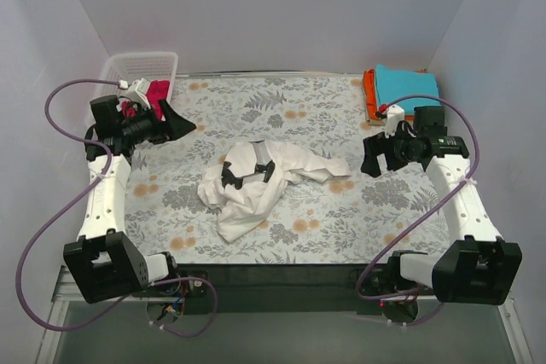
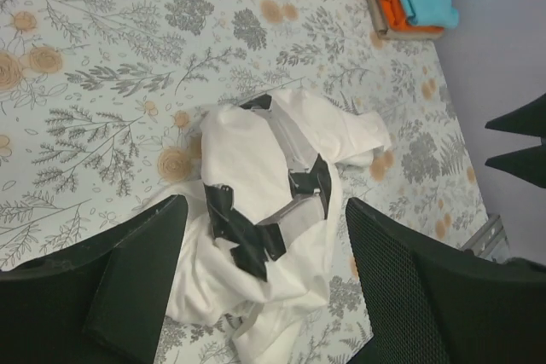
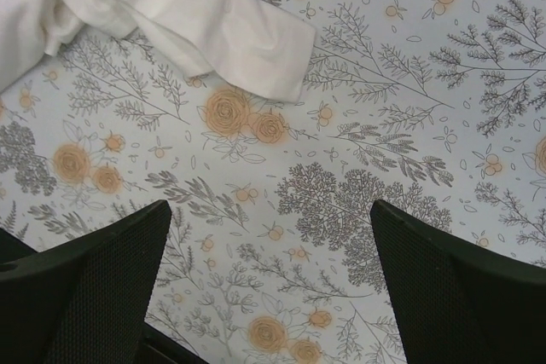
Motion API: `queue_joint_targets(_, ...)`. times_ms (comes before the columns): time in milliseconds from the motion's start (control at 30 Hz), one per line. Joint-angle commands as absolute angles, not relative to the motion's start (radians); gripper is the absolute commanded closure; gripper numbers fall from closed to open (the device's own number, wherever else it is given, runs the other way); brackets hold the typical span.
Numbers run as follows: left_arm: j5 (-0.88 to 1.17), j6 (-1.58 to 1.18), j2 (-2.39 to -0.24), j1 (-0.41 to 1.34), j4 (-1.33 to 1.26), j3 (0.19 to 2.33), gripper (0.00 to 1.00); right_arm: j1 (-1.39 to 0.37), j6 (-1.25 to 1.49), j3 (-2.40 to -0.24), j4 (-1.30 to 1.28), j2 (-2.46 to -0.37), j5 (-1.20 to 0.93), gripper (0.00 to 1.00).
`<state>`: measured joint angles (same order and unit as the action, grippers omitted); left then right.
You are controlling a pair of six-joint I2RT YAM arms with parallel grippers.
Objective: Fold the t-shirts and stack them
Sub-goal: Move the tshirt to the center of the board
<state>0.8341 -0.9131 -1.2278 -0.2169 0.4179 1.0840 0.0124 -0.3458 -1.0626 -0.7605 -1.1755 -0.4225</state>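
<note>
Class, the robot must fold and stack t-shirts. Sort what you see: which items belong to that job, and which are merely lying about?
Part of the job: off-white t-shirt, magenta t-shirt, teal t-shirt, orange t-shirt.

Just there: white mesh basket, floral table covering.

Left hand (image 1: 179, 121), right hand (image 1: 373, 157) — fingers spread, both aloft.
</note>
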Motion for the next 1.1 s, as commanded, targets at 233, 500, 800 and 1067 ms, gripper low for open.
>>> queue_joint_targets(233,0.804,-0.375,-1.164,0.077,0.765,1.011,0.32,-0.110,-0.439,-1.006,-0.741,-1.383,-0.356,0.32)
queue_joint_targets(500,0.485,-0.245,-1.065,0.432,0.747,0.786,0.26,-0.225,-0.370,-1.028,-0.581,-1.532,-0.250,0.28)
queue_joint_targets(800,0.399,-0.196,-1.103,0.566,0.687,0.726,0.25,-0.311,-0.451,-1.062,-0.442,-1.650,-0.089,0.29)
queue_joint_targets(1067,0.354,-0.192,-1.179,0.629,0.627,0.677,0.25,-0.351,-0.482,-1.065,-0.368,-1.741,-0.028,0.66)
